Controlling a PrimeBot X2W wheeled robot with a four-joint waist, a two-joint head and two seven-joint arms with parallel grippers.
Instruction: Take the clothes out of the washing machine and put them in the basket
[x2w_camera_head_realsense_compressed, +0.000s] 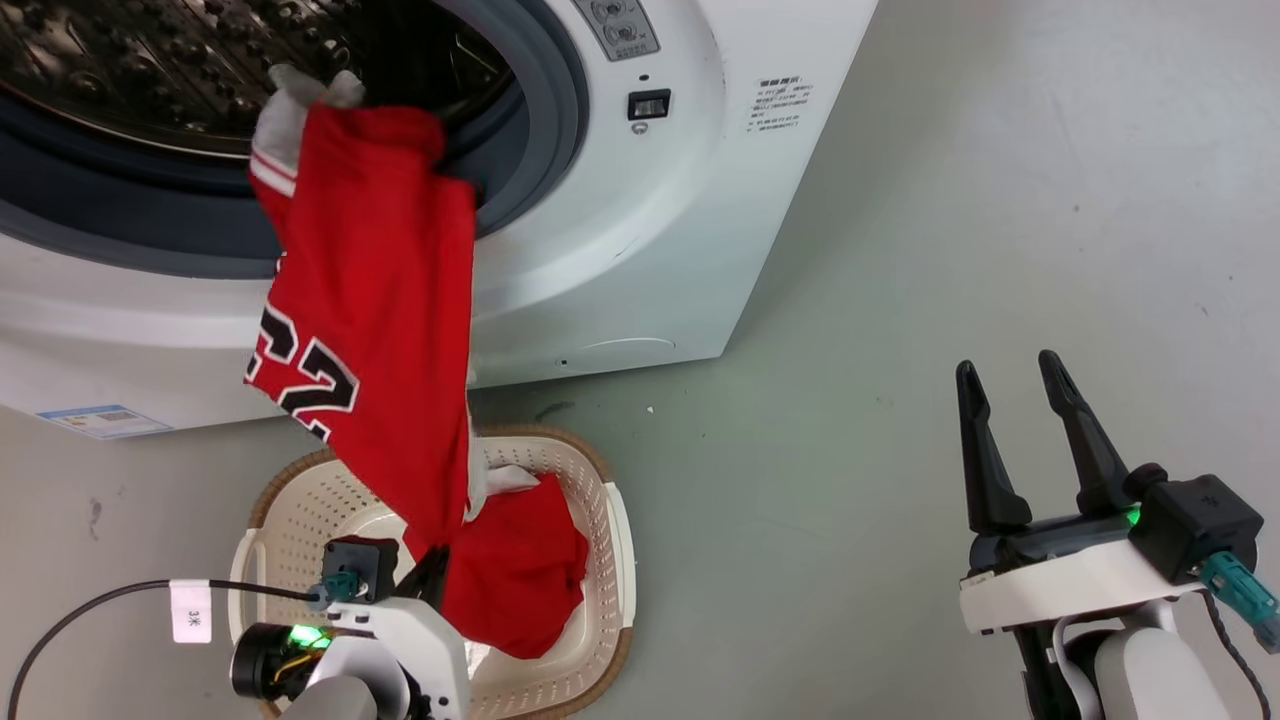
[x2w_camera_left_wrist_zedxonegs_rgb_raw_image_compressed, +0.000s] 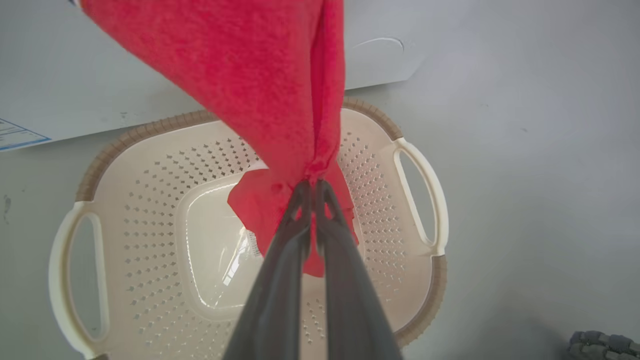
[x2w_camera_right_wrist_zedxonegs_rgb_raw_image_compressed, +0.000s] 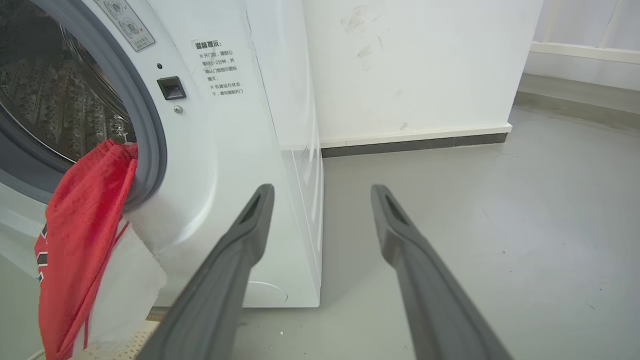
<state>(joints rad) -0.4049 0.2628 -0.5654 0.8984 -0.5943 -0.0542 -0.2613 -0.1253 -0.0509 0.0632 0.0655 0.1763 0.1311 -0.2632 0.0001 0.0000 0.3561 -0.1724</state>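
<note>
A red jersey (x2w_camera_head_realsense_compressed: 370, 300) with dark numerals hangs stretched from the washing machine's (x2w_camera_head_realsense_compressed: 650, 250) grey seal down toward the cream basket (x2w_camera_head_realsense_compressed: 310, 510) on the floor below. Its white-trimmed top end still lies over the drum's edge. My left gripper (x2w_camera_left_wrist_zedxonegs_rgb_raw_image_compressed: 312, 187) is shut on the jersey's (x2w_camera_left_wrist_zedxonegs_rgb_raw_image_compressed: 260, 75) lower part, above the basket (x2w_camera_left_wrist_zedxonegs_rgb_raw_image_compressed: 150, 200); a loose red end dangles under the fingers. In the head view the left gripper (x2w_camera_head_realsense_compressed: 430, 570) is mostly in plain sight. My right gripper (x2w_camera_head_realsense_compressed: 1005, 365) stands open over the floor, apart from everything. Seen from the right wrist, the right gripper (x2w_camera_right_wrist_zedxonegs_rgb_raw_image_compressed: 322, 190) points past the machine (x2w_camera_right_wrist_zedxonegs_rgb_raw_image_compressed: 225, 175) and the jersey (x2w_camera_right_wrist_zedxonegs_rgb_raw_image_compressed: 80, 225).
Grey floor (x2w_camera_head_realsense_compressed: 900, 250) spreads to the right of the machine. A white wall with a dark skirting (x2w_camera_right_wrist_zedxonegs_rgb_raw_image_compressed: 415, 142) stands behind it. A black cable with a white tag (x2w_camera_head_realsense_compressed: 190, 610) runs to my left wrist. The basket sits close against the machine's front.
</note>
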